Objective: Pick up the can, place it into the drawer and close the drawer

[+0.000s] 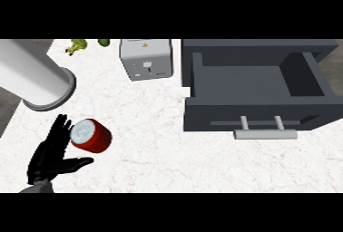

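I note the black left hand (53, 154) has straight, spread fingers beside the short red metal can with silver lid (90, 135), thumb below it. In my judgement the can, standing upright and not enclosed, could slide away from the fingertips before any grip closes.

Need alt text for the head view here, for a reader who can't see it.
The robot's black left hand is open beside a red can with a white lid on the white marble counter. The dark grey drawer at right is open.
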